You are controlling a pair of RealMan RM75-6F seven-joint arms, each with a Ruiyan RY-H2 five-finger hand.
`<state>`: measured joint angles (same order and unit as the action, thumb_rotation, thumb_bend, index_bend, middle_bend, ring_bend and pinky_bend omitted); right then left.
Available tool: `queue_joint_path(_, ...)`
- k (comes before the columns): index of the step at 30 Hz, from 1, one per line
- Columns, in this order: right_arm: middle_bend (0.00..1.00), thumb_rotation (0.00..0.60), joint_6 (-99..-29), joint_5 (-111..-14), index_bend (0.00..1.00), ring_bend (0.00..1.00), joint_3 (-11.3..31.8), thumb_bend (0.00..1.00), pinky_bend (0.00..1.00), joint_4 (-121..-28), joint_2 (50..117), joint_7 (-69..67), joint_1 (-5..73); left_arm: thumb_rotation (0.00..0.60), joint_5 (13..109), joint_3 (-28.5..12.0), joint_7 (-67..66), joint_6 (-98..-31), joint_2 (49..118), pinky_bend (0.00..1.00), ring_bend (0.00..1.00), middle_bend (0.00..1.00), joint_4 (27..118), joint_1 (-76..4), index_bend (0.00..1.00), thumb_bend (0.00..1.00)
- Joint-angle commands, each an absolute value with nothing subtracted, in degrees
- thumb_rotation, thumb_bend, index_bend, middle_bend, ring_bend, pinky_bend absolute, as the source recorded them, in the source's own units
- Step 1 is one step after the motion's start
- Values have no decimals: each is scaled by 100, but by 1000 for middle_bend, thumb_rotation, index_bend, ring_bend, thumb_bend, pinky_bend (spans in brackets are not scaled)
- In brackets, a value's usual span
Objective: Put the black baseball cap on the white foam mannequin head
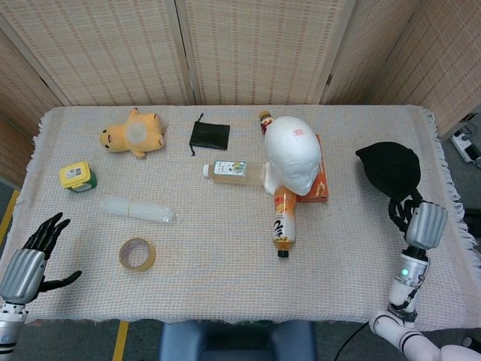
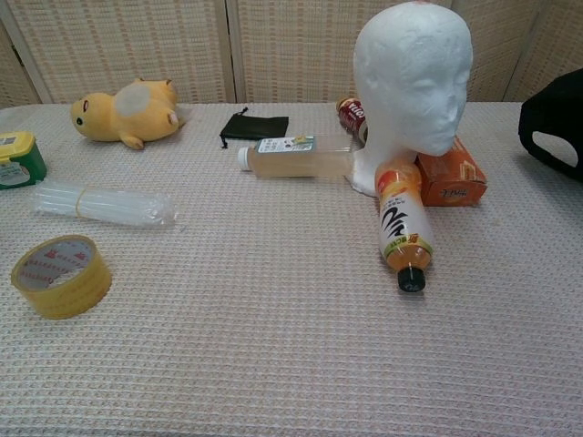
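The desk (image 2: pixel 273 346) wears a rough, waffle-woven cloth, off-white and matt. The mannequin head (image 2: pixel 414 77) is grainy white foam, dull all over. The cap (image 1: pixel 391 169) is matt black fabric. Beside the mannequin head, the orange bottle (image 2: pixel 404 228) is glossy plastic. The tape roll (image 2: pixel 60 275) shines yellow; the plush toy (image 2: pixel 123 111) looks soft, fuzzy.
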<state>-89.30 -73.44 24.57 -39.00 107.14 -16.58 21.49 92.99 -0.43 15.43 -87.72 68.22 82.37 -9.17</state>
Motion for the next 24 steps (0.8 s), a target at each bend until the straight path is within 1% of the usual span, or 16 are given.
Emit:
queue_joint_path(1,1000,600,-9030,-7252,744,1000,2673,598,1000,-4204,10578,-1540,2352,600,9292,-36,1529,-8746,6823,224,0,31,8236,-922,0,162)
queue_joint_path(9,1000,600,-9146,-7212,749,1000,3061,598,1000,-4661,10552,-1180,2987,600,9249,-47,1535,-8683,6835,228,0,30,8208,-941,0,162)
queue_joint_path(17,1000,600,-9437,-7382,750,1000,3360,593,1000,-5529,10403,-458,3630,600,9063,-139,1629,-8611,6834,230,0,30,8152,-954,0,163)
queue_joint_path(21,1000,600,-9522,-7527,749,1000,3419,590,1000,-5969,10330,-118,3912,600,9015,-174,1618,-8578,6856,230,0,30,8137,-973,0,161)
queue_joint_path(24,1000,600,-9623,-7718,750,1000,3387,582,1000,-6353,10308,179,4113,600,8993,-186,1600,-8552,6871,231,0,31,8125,-983,0,162)
